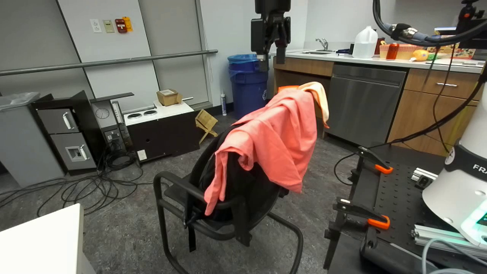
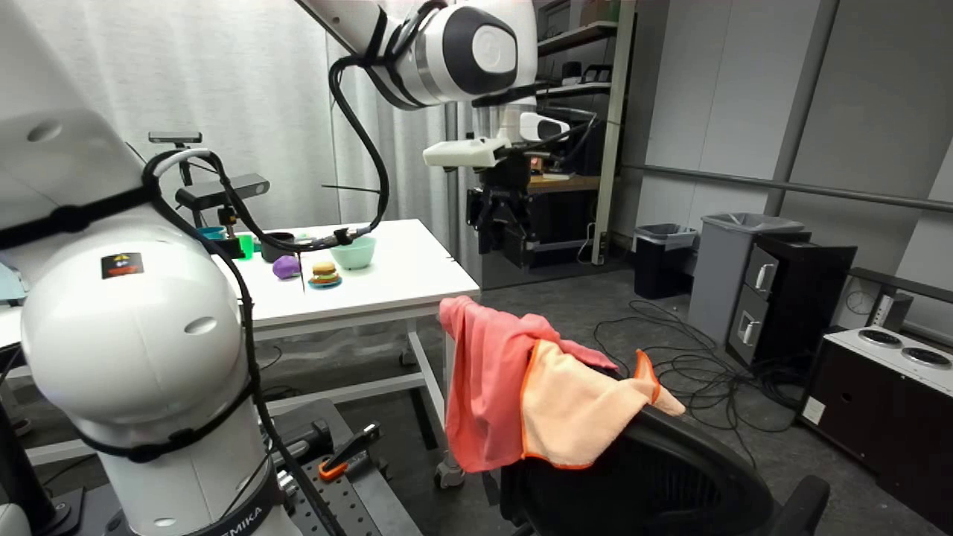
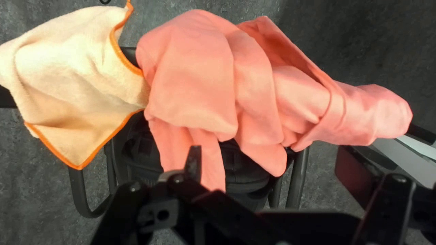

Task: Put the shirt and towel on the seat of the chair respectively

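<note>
The coral shirt [image 1: 281,137] hangs over the top of the black chair's [image 1: 182,184] backrest in both exterior views [image 2: 484,387]. The peach towel [image 2: 581,409] with orange edging lies beside it on the same backrest. It shows only partly in an exterior view [image 1: 319,97]. In the wrist view the towel [image 3: 75,78] is left of the shirt [image 3: 194,78]. A black bag [image 3: 238,170] is below the shirt, and the chair's seat is mostly hidden. My gripper [image 1: 271,59] is open and empty above the backrest, apart from both cloths; it also shows above the chair [image 2: 506,242].
The robot's black base table with orange clamps [image 1: 380,222] stands beside the chair. A white table [image 2: 402,272] with bowls and toy food is nearby. Loose cables [image 1: 102,182] lie on the floor by a toy kitchen [image 1: 163,129]. A blue bin [image 1: 247,87] stands behind.
</note>
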